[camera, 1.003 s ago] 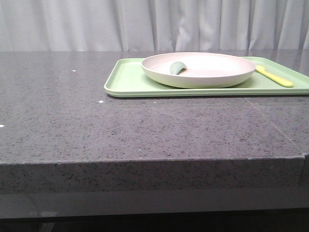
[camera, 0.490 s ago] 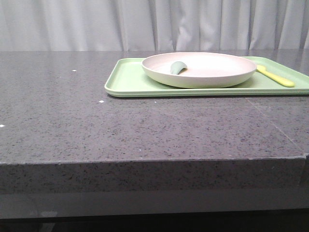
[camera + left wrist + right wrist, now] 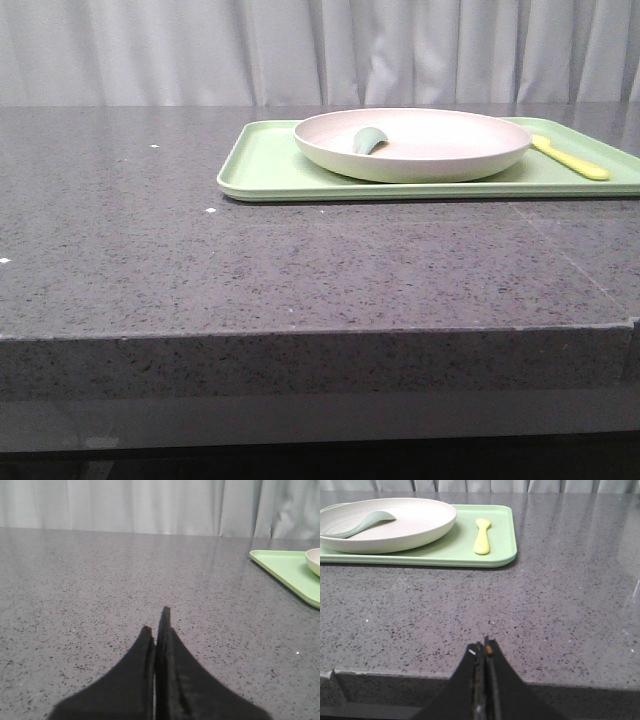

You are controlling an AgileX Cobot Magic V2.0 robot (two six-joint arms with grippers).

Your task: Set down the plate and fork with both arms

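Note:
The cream-white plate (image 3: 412, 143) sits on a light-green tray (image 3: 262, 165) at the back right of the table; it also shows in the right wrist view (image 3: 395, 522). The pale-yellow fork (image 3: 570, 158) lies on the tray to the right of the plate, also seen in the right wrist view (image 3: 482, 535). My left gripper (image 3: 156, 625) is shut and empty over bare table, left of the tray. My right gripper (image 3: 484, 645) is shut and empty at the table's front edge, well short of the tray. Neither gripper shows in the front view.
A grey-green spoon (image 3: 368, 139) lies inside the plate, also in the right wrist view (image 3: 362, 524). The dark speckled stone table (image 3: 300, 260) has a front edge near the right gripper. A pale curtain hangs behind the table.

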